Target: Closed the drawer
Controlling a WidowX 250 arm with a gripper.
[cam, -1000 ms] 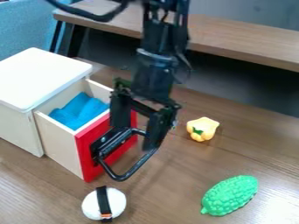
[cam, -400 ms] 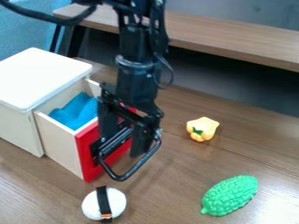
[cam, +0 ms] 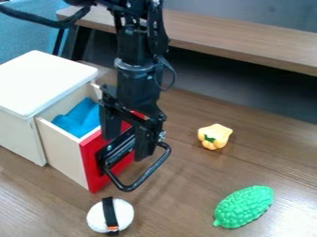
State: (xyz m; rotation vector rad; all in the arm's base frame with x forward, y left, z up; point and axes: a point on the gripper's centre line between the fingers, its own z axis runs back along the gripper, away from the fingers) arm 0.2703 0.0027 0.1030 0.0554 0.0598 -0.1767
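One drawer (cam: 62, 149), well out of its white-topped cabinet (cam: 44, 83), toward the tabletop's (cam: 201, 185) left edge. Blue cloth (cam: 79, 119) inside. Job: shut it.

My end effector (cam: 126, 148) hangs at the red front (cam: 95, 177), its two fingers spread, pointing down beside the black handle (cam: 149, 171). Contact with front or handle: cannot tell from here. No firm pinch seen.

Step in hand, as I judge it: a push, not a grasp. Line of travel should follow the drawer's long sides, straight back toward the cabinet. Best bearing spot is near the middle of the front; shoving close to one corner could skew the box and jam it. Hold height level, so nothing presses down on the front's top edge. Mind the handle: a finger hooked behind its bar might drag the drawer back out on retreat.

Cloth looks low enough to pass under the cabinet top, but watch for a fold catching. Slow down near the end; press until the front meets the cabinet's edges evenly, then back off straight. White toy with black band (cam: 94, 217), near the front's bottom corner, wants a clear berth.
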